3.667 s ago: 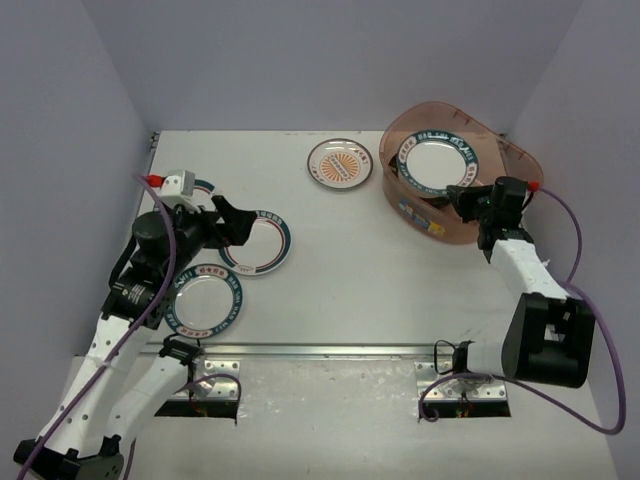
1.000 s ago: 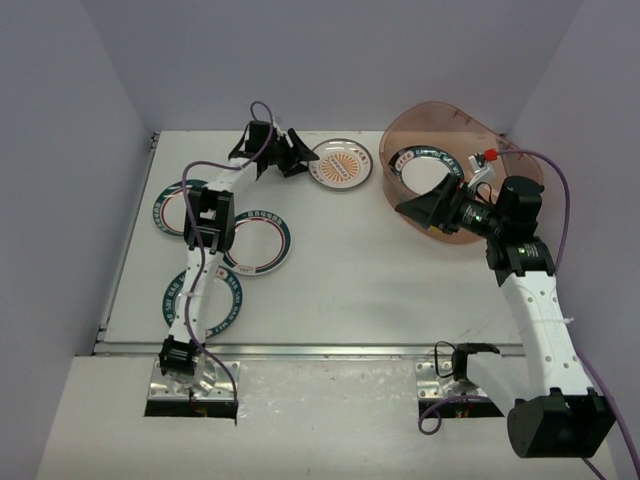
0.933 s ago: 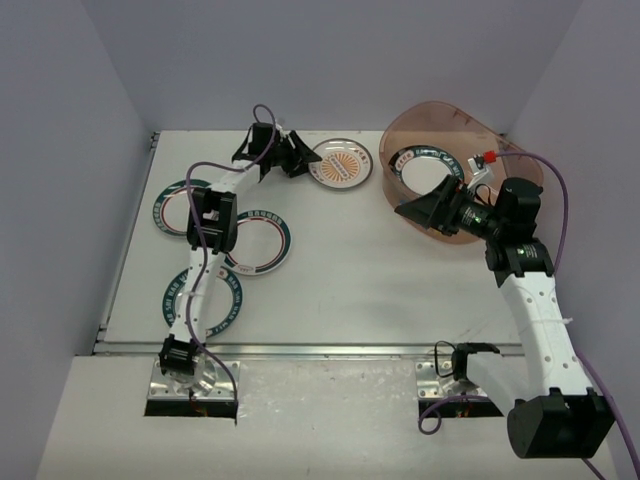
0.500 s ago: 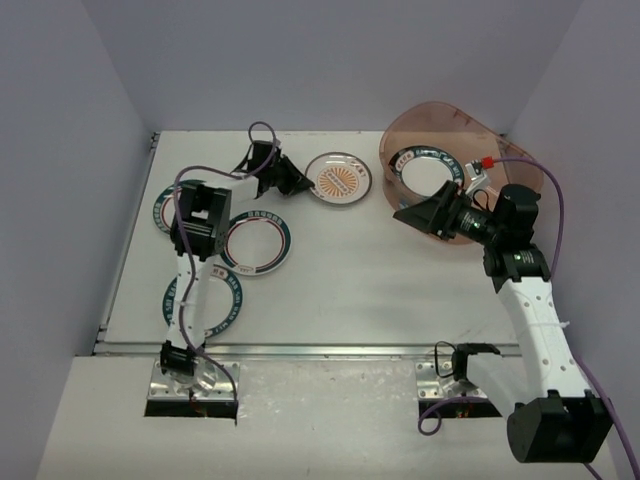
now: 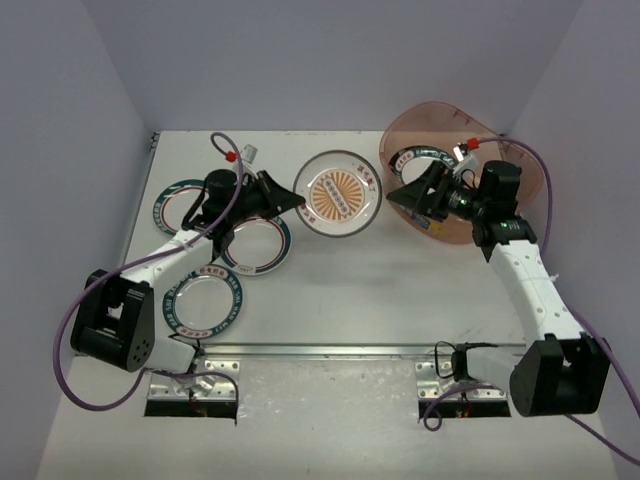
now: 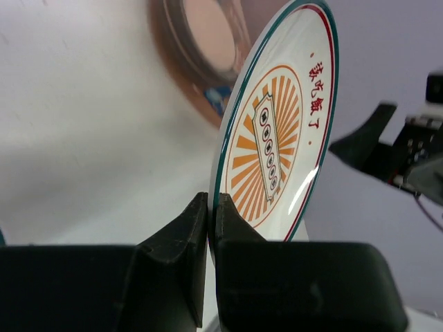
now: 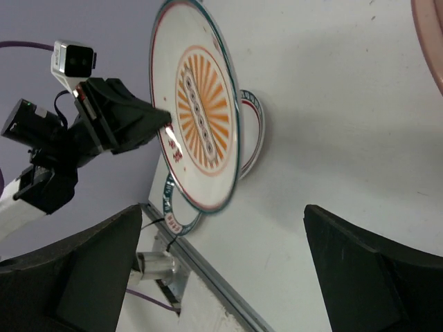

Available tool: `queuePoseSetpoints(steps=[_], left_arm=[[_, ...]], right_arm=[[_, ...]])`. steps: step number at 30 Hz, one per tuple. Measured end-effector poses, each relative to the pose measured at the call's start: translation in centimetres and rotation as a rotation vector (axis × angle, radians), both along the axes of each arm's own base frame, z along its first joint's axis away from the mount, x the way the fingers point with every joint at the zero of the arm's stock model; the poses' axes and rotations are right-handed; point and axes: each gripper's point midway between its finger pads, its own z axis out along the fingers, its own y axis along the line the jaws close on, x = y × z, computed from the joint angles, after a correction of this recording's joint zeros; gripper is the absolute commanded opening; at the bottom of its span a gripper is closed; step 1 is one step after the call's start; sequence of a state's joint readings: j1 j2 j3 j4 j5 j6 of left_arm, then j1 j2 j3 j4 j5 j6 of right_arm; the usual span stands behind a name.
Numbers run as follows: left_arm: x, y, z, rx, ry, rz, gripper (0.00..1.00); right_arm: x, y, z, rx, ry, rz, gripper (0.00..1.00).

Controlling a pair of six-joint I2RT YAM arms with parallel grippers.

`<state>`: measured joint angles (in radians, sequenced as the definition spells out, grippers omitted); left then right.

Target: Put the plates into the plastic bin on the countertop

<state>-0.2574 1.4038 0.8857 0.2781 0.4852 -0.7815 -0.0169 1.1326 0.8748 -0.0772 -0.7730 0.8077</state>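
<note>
My left gripper (image 5: 292, 199) is shut on the rim of the orange-centred plate (image 5: 340, 193) and holds it up off the countertop (image 5: 380, 285), tilted. In the left wrist view the fingers (image 6: 228, 221) pinch the plate's (image 6: 277, 131) lower edge. The pinkish plastic bin (image 5: 445, 110) stands at the far right with a teal-rimmed plate (image 5: 420, 158) inside. My right gripper (image 5: 400, 196) is open and empty at the bin's left side, facing the held plate (image 7: 197, 111). Three teal-rimmed plates lie at the left (image 5: 178, 203), (image 5: 256, 241), (image 5: 203, 301).
A metal rail (image 5: 320, 349) runs along the countertop's front edge. Grey walls close in the left, back and right sides. The left arm's purple cable (image 5: 225, 150) loops above the plates. The bin's rim (image 6: 201, 48) shows behind the held plate in the left wrist view.
</note>
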Motion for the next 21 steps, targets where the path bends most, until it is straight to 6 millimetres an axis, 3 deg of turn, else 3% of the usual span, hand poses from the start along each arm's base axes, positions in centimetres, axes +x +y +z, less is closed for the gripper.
queuePoseSetpoints(steps=[5, 7, 10, 11, 13, 16, 21], left_arm=[[-5.8, -4.2, -5.3, -0.008, 0.153, -0.166, 0.0], [-7.4, -5.4, -5.9, -0.012, 0.183, -0.218, 0.0], [-7.7, -5.9, -5.5, -0.022, 0.176, -0.236, 0.0], [-7.6, -5.9, -5.5, -0.022, 0.171, -0.232, 0.0], [-7.4, -5.8, -5.4, -0.024, 0.165, -0.226, 0.0], [-7.4, -5.8, -5.2, -0.027, 0.156, -0.226, 0.0], [-7.4, -5.7, -5.4, -0.017, 0.159, -0.223, 0.0]], right_arm=[[0.3, 3.0, -3.2, -0.111, 0.037, 0.095, 0.94], [-0.1, 3.6, -4.4, -0.132, 0.059, 0.118, 0.89], [-0.3, 3.3, -5.5, -0.156, 0.075, 0.113, 0.65], [-0.3, 3.2, -5.7, -0.166, 0.07, 0.111, 0.64], [-0.4, 3.1, -5.8, -0.18, 0.061, 0.112, 0.63], [-0.5, 2.9, -5.9, -0.195, 0.051, 0.112, 0.85], [-0.6, 2.0, -5.5, -0.251, 0.017, 0.069, 0.9]])
